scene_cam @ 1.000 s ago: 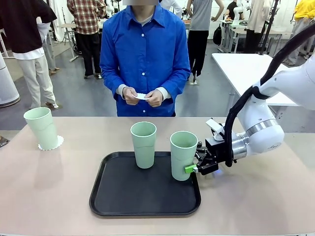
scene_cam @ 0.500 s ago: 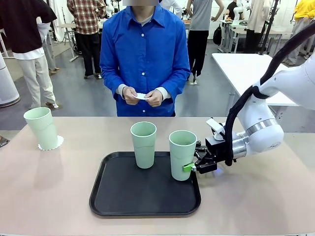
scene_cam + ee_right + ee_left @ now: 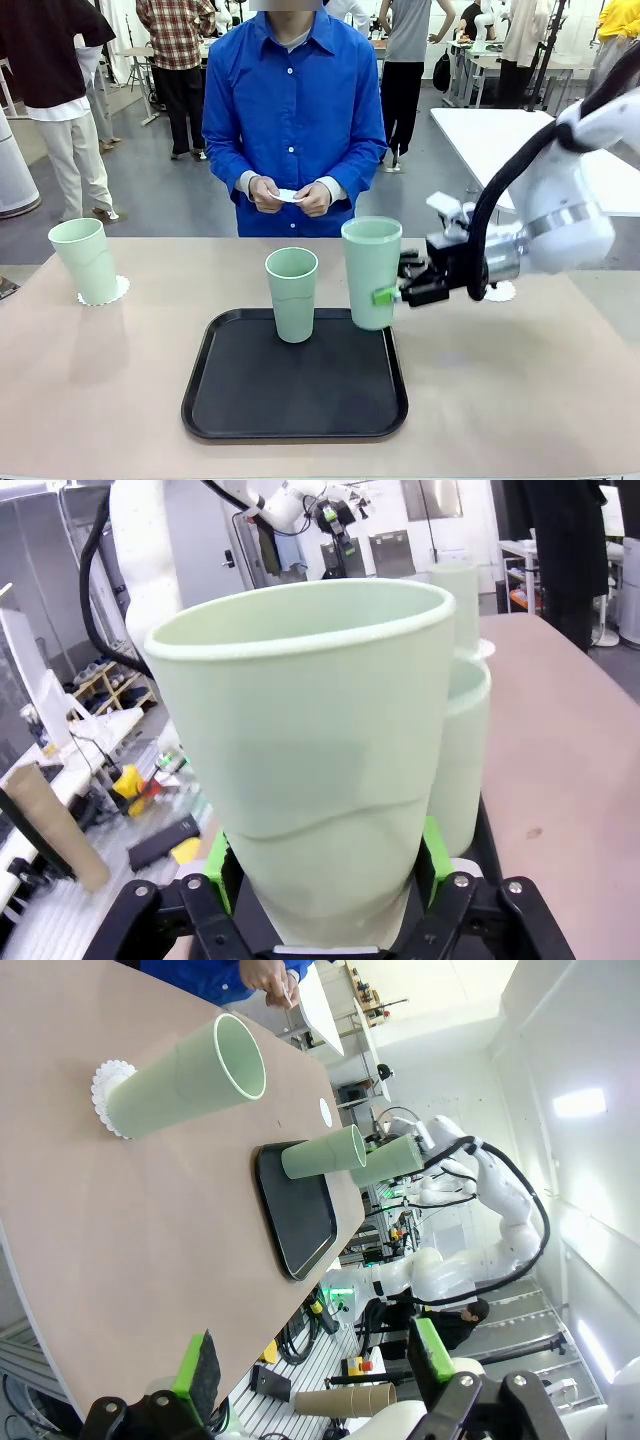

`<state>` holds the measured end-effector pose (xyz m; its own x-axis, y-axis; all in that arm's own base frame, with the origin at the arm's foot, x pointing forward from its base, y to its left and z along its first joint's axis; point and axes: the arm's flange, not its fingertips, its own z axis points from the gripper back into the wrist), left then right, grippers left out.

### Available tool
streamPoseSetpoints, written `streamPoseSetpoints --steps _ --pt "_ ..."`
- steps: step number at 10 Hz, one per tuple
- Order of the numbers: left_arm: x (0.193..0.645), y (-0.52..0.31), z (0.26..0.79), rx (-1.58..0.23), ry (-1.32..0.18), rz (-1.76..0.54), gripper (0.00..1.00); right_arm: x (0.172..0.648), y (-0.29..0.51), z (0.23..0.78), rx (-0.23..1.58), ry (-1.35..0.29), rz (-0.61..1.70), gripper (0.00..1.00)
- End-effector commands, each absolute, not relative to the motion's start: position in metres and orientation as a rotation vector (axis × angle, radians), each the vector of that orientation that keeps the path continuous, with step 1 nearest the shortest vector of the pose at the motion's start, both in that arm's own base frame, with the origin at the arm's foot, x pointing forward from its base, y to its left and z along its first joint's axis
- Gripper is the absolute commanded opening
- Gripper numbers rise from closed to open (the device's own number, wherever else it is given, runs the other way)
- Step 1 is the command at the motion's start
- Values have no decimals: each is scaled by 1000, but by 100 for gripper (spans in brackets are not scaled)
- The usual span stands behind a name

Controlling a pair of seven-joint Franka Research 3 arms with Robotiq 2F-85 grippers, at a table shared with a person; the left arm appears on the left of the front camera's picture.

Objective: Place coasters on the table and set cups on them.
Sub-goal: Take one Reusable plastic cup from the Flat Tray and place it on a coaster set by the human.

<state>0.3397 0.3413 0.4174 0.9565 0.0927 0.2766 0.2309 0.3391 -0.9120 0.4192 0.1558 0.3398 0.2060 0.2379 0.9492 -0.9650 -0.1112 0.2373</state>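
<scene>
The held cup (image 3: 370, 265) is standing upright in the air, its long axis vertical and its mouth pointing up. Its base is hanging clear above the right edge of the tray (image 3: 300, 405). The right gripper (image 3: 384, 295) is clamping it low on its wall, with a green pad (image 3: 430, 855) pressing on each side in the right wrist view. The right arm (image 3: 555, 225) is reaching in from the right with its wrist roughly level, its fingers pointing sideways toward the robot's left.

The tray cup (image 3: 292, 293) is standing upright on the tray's far half, mouth up, just beside the held cup but not touching it. The left cup (image 3: 84, 258) is standing upright on a coaster (image 3: 119, 290) near the far left corner of the table (image 3: 100, 380). A second coaster (image 3: 503, 292) is lying on the table behind the right arm, partly hidden. The person's hands (image 3: 265, 193) are holding a small white piece (image 3: 289, 196) beyond the far edge.

The left gripper (image 3: 315, 1360) is hanging open near the table's edge, fingers spread wide with nothing between them. In its rolled view the cups are appearing sideways.
</scene>
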Motion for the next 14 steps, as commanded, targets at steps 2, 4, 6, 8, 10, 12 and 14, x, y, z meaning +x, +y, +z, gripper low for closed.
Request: streamPoseSetpoints --steps 2,4,6,8,10,12,14 --pt "337 342 419 -1232 -302 -100 100 407 174 418 1161 -802 1229 0" --pt "337 342 419 -1232 -302 -100 100 399 182 456 1142 -878 1271 0" --pt "337 342 419 -1232 -302 -100 100 393 183 477 1132 -926 1281 0" --pt "337 342 419 -1232 -302 -100 100 397 178 467 1145 -871 1305 0" --pt "337 342 419 -1232 -302 -100 100 395 177 474 1135 -886 1317 83" --pt "337 342 419 -1232 -302 -100 100 439 119 444 985 -846 1236 83" --pt "337 342 419 -1232 -302 -100 100 482 34 459 854 -984 1028 83"
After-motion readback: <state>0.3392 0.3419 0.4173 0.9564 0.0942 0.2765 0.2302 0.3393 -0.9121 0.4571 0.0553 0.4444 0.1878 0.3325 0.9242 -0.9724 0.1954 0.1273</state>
